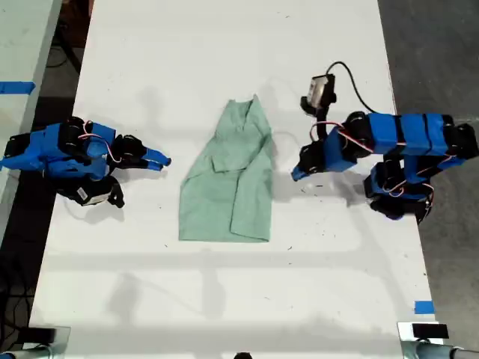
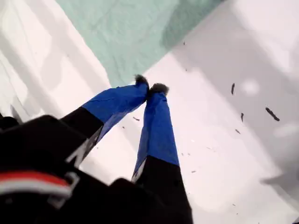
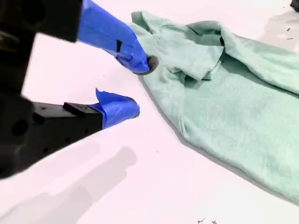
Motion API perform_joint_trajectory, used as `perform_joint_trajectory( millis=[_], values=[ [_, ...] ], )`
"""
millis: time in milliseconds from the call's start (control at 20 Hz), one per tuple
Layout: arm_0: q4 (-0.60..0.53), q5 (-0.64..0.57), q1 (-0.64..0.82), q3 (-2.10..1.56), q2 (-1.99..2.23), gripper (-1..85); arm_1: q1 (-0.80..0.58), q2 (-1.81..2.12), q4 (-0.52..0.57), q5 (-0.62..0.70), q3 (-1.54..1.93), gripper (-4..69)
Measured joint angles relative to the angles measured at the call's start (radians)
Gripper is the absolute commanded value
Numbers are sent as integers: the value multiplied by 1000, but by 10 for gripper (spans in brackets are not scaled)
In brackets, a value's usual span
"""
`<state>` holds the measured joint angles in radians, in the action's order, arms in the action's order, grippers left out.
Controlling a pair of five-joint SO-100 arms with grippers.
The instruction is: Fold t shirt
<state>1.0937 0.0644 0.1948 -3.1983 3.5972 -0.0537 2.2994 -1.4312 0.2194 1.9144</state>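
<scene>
1. My first gripper (image 2: pixel 150 88): two blue tapered fingers with dark tips, pressed together at the tips and holding nothing. It hangs just beside the shirt's edge, on the exterior view's right (image 1: pixel 298 174). Whether the tips touch the table cannot be told.
2. My second gripper (image 3: pixel 142 86): blue fingers spread apart, nothing between them. The upper fingertip sits at the shirt's border; contact cannot be confirmed. It is on the exterior view's left (image 1: pixel 161 160), near the shirt but apart from it.
3. T shirt (image 1: pixel 232 176): pale mint-green soft cloth, lying flat mid-table between the two arms, narrow at the far end, wide at the near hem. It is partly folded, with a rumpled, creased flap near the narrow end (image 3: pixel 201 56).
4. Table (image 1: pixel 224 60): smooth white surface, with small dark specks near my first gripper (image 2: pixel 271 113).
5. Cut off: the second wrist view crops the hem; the first wrist view shows one corner of cloth (image 2: pixel 135 32) only.
</scene>
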Motion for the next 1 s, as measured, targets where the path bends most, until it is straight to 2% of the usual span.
perform_joint_trajectory(
  millis=[250,300,400,500,550,1000],
  values=[
    [0,0,0,0,0,113,51,638,347,-89,868,17],
    [0,0,0,0,0,113,43,730,376,-89,985,17],
    [0,0,0,0,0,113,41,930,356,-89,1114,17],
    [0,0,0,0,0,113,11,1140,235,-104,1140,17],
    [0,0,0,0,0,113,5,1154,209,-112,1140,17],
    [0,0,0,0,0,113,0,1187,173,-149,1143,16]
  ],
)
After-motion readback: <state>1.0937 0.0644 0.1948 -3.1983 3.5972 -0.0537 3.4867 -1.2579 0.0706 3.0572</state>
